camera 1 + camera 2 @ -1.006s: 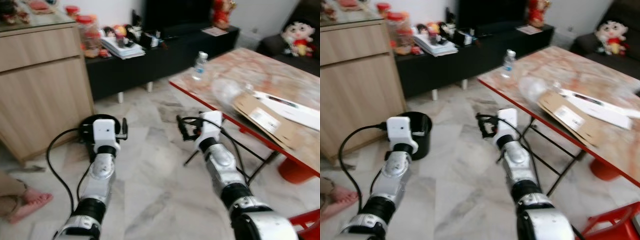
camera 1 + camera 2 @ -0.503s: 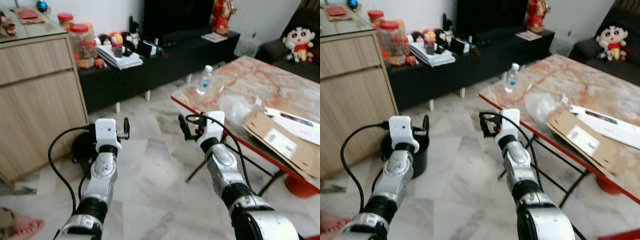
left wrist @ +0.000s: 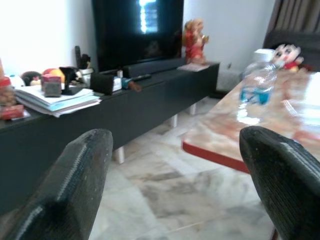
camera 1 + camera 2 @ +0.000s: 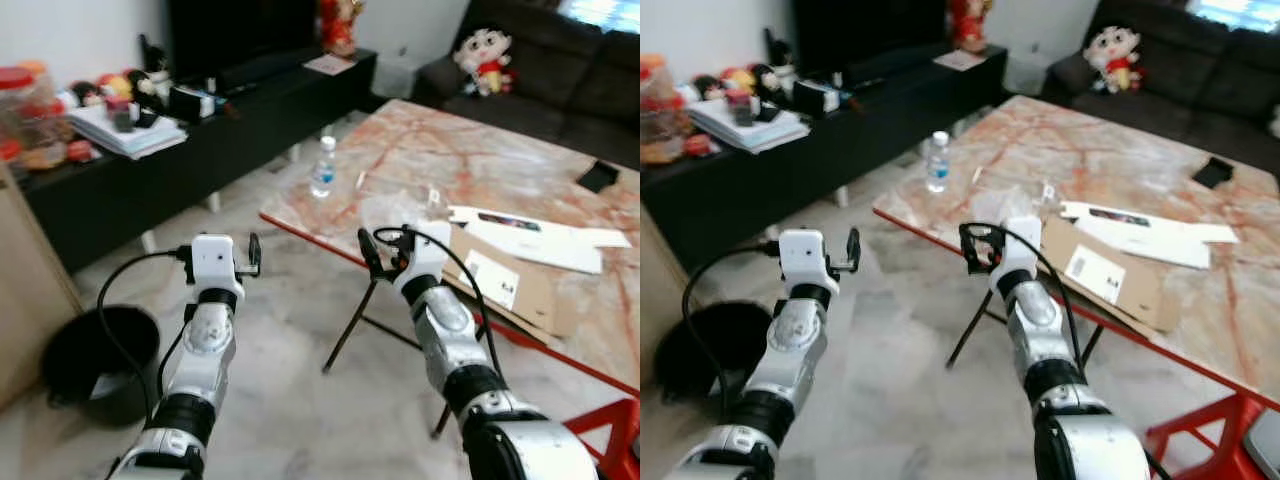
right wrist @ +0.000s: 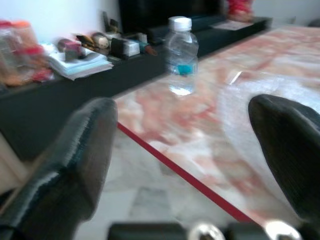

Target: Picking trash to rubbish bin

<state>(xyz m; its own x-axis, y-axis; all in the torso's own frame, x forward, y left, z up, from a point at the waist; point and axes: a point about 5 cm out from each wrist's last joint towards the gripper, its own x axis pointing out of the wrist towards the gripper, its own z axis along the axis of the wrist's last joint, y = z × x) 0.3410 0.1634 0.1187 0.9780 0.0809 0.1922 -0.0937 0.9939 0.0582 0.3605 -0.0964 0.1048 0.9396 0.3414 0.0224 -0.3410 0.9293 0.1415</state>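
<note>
A black rubbish bin stands on the marble floor at my lower left. On the marble-topped table a clear plastic bottle stands near the corner, with a crumpled clear plastic bag, a flattened cardboard piece and papers beyond it. My left gripper is raised over the floor, open and empty. My right gripper hovers just short of the table's red edge, open and empty. The bottle stands ahead of the right fingers.
A black TV console with books and jars runs along the back wall. A dark sofa with a doll sits behind the table. A wooden cabinet is at the left edge, a red stool at the lower right.
The camera has swung to the right: the bin and cabinet now sit further left and the table takes up more of the picture. Both arms keep the same raised pose.
</note>
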